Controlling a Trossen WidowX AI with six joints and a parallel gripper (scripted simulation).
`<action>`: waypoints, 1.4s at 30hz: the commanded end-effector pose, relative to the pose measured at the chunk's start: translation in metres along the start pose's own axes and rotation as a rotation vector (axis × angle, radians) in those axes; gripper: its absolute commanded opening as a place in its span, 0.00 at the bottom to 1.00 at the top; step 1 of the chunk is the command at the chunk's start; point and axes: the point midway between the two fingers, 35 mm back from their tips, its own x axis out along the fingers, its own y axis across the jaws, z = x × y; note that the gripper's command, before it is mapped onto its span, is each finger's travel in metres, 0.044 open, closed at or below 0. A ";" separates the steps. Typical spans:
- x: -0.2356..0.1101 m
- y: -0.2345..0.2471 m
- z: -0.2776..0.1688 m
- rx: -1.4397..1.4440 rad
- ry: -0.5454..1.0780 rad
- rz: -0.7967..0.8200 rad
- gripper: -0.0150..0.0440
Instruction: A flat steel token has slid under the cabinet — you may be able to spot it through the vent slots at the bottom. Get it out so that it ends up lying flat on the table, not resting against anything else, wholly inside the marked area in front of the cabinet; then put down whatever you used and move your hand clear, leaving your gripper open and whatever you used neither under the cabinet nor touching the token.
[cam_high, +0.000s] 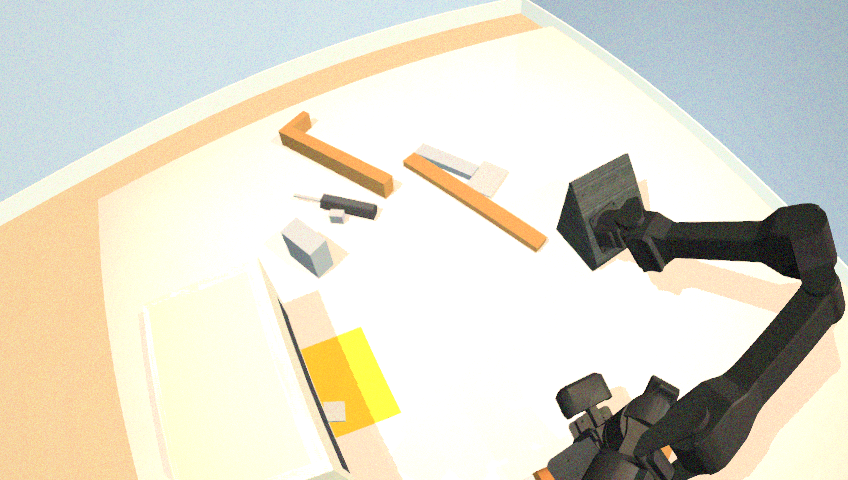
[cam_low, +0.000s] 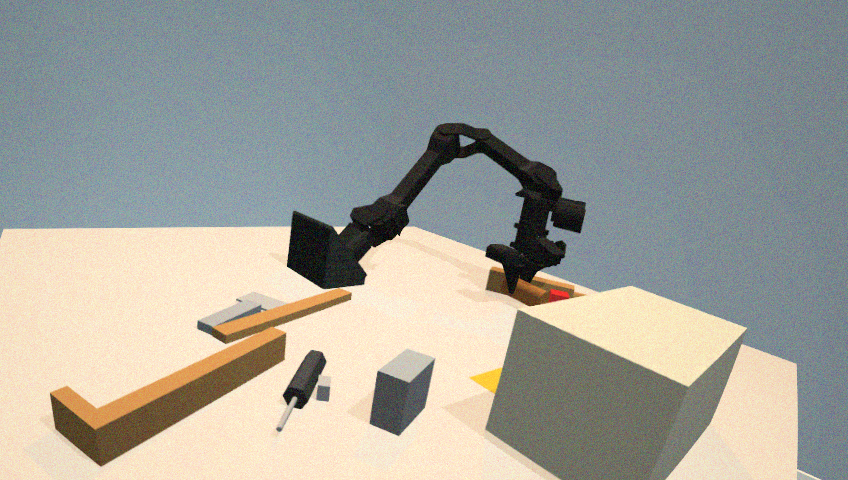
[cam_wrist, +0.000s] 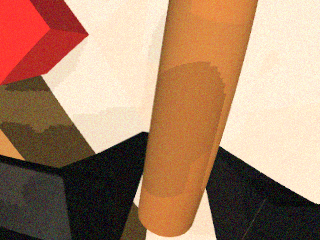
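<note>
My jaws are clamped on an orange wooden rod (cam_wrist: 190, 103); in the wrist view it runs up and away from between my dark fingers, its rounded end just below them. My gripper (cam_low: 512, 279) points straight down at the table's far side, behind the cabinet (cam_low: 612, 380). Beside the rod sits a red block (cam_wrist: 30, 23), and a brown strip (cam_wrist: 36, 130) runs under it along the left edge of that view. From the exterior camera the same red block (cam_low: 558, 295) peeks out behind the cabinet's top edge, next to a brown piece (cam_low: 523, 288) below my fingertips.

My arm arches up from its dark wedge-shaped base (cam_low: 315, 252) and comes down again to the wrist.

The steel token (cam_high: 334, 410) is a small pale square lying on the yellow marked area (cam_high: 363, 368), right against the dark slot along the cabinet's front edge; I cannot tell whether it touches the cabinet.

Further out lie the other things, well apart from me: a grey block (cam_high: 308, 246) near the cabinet's corner, a screwdriver (cam_high: 348, 205) with a tiny grey cube (cam_high: 337, 217) touching it, an orange L-shaped bar (cam_high: 333, 155), and a long flat orange stick (cam_high: 476, 202) lying alongside a grey L-shaped piece. All of them rest on the cream table (cam_high: 565, 107).
</note>
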 end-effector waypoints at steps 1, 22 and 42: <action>-0.001 0.000 0.001 0.026 -0.008 0.001 0.25; -0.001 0.000 0.002 0.194 -0.008 0.002 0.25; -0.001 0.000 0.002 0.353 -0.007 0.002 0.25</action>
